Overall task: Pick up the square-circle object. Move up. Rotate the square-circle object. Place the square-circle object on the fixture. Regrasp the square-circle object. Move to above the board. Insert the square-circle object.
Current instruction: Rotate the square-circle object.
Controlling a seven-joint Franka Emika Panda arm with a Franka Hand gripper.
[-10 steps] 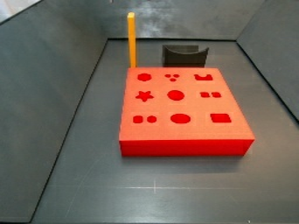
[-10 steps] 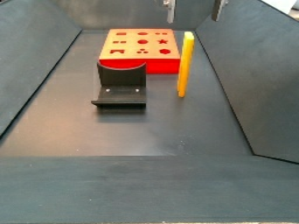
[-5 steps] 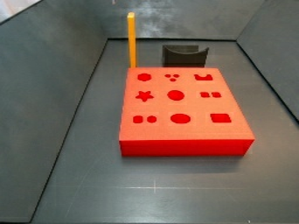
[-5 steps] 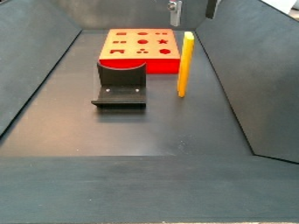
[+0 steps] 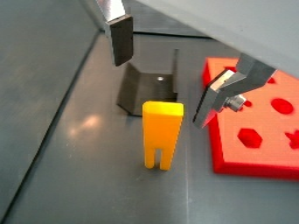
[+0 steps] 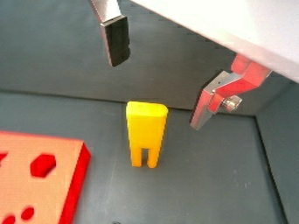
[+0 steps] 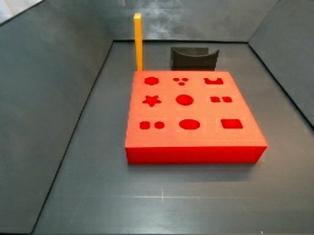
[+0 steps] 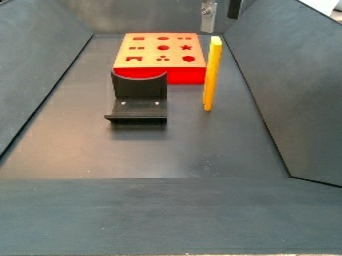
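The square-circle object (image 8: 211, 73) is a slim yellow peg standing upright on the floor beside the board (image 8: 160, 56), a red block with shaped holes. It also shows as the peg (image 7: 138, 41) at the board's (image 7: 193, 115) far corner. My gripper (image 8: 221, 11) hangs open high above the peg. In both wrist views the peg (image 5: 162, 131) (image 6: 145, 133) stands below the gap of the gripper (image 5: 167, 68) (image 6: 163, 74), touching neither finger. The fixture (image 8: 138, 95) (image 5: 149, 83) is dark and stands next to the board.
Grey sloping walls (image 7: 68, 101) enclose the dark floor on the sides. The board (image 5: 257, 122) (image 6: 35, 175) lies close beside the peg, and the fixture (image 7: 193, 58) stands behind the board's far edge.
In the side view the two fingers at the top edge have turned, still wide open, over the peg. The peg, board and fixture have not moved.
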